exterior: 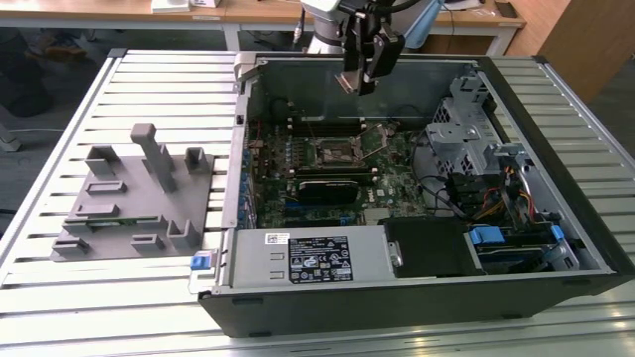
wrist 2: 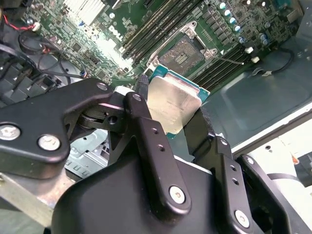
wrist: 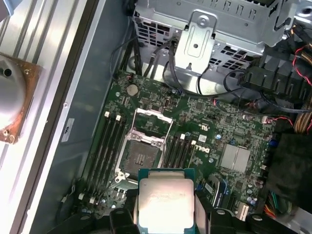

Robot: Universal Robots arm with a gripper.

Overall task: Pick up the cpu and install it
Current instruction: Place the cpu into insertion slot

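The cpu (wrist 2: 173,100), a flat square chip with a silver top and a thin greenish rim, sits clamped between my gripper's (wrist 2: 170,109) black fingers (wrist 2: 146,131). It hangs in the air above the motherboard, apart from it. In the first wrist view the cpu (wrist: 165,202) hangs in front of the open socket (wrist: 144,157), whose metal frame is lifted. In the second wrist view the socket (wrist 2: 183,51) shows past the chip. From the exterior view my gripper (exterior: 363,80) hovers high over the rear of the open computer case, above the socket (exterior: 332,154).
The case (exterior: 417,297) lies open on a slatted metal table, with a drive cage (exterior: 466,141), bundled cables and a power supply (exterior: 308,256) around the board. Memory slots (wrist: 109,146) flank the socket. A grey fixture (exterior: 134,201) stands on the exterior view's left. My arm's round metal base stands outside the case.
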